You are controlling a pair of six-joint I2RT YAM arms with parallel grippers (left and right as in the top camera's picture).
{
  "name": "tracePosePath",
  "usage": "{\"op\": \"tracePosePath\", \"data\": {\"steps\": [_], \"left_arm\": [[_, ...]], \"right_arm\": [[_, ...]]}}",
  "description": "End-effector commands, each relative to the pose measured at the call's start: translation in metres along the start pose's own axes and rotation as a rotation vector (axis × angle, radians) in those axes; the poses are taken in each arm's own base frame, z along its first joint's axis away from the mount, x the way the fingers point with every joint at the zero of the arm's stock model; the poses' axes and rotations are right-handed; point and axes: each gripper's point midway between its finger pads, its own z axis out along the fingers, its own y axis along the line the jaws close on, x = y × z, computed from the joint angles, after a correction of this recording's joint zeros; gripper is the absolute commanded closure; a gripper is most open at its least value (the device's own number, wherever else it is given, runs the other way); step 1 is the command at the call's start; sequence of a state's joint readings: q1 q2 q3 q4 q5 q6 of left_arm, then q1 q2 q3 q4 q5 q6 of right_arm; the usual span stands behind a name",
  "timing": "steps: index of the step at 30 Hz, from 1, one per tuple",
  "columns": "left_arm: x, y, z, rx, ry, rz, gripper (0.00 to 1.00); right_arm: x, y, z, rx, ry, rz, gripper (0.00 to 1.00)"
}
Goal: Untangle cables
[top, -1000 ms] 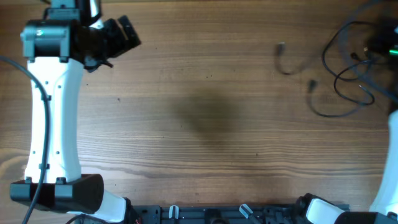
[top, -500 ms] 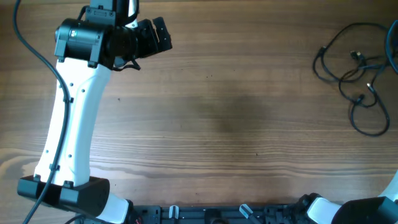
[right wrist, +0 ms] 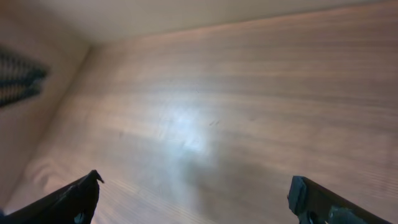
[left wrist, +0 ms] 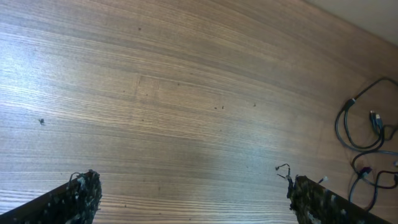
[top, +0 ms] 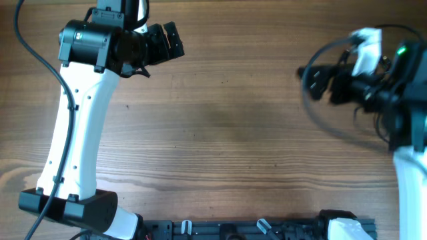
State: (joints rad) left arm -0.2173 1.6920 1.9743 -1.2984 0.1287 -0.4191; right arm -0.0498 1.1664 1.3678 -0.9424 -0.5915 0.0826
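**Left tool [left wrist: 191, 183] and right tool [right wrist: 195, 182] both spread; cables [left wrist: 341, 127] by the right edge**

The left tool's fingers stand wide apart over the bare wooden tabletop [left wrist: 186, 87] and pinch nothing. The right tool is spread just as wide, with only wood grain between its fingers. A dark shape [right wrist: 18, 78] at the left of the right wrist view is too blurred to name.

Nothing stands between the left tool and the cables, which lie well apart from it. In the left wrist view their loose loops stack lengthwise along the tabletop's right edge, and the plug directions are too small to tell. From overhead, the blurred right arm [top: 407, 173] covers most of them.
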Motion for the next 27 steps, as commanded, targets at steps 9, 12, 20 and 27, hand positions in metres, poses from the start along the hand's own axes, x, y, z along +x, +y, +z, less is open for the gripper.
{"op": "tracePosePath", "data": {"steps": [9, 12, 20, 27], "left_arm": [[-0.002, -0.003, -0.012, 0.014, -0.030, 0.028, 0.00], [-0.002, -0.003, -0.012, 0.014, -0.030, 0.028, 0.00], [-0.002, -0.003, -0.012, 0.014, -0.030, 0.028, 0.00], [-0.002, -0.003, -0.012, 0.014, -0.030, 0.028, 0.00]], "right_arm": [[0.019, 0.023, -0.038, 0.117, -0.054, -0.205, 0.00], [0.020, 0.022, -0.043, 0.137, -0.142, -0.287, 0.00], [0.046, -0.003, -0.055, 0.216, -0.655, -0.465, 0.00], [0.112, -0.061, -0.022, 0.337, -0.750, -0.444, 0.00]]}}
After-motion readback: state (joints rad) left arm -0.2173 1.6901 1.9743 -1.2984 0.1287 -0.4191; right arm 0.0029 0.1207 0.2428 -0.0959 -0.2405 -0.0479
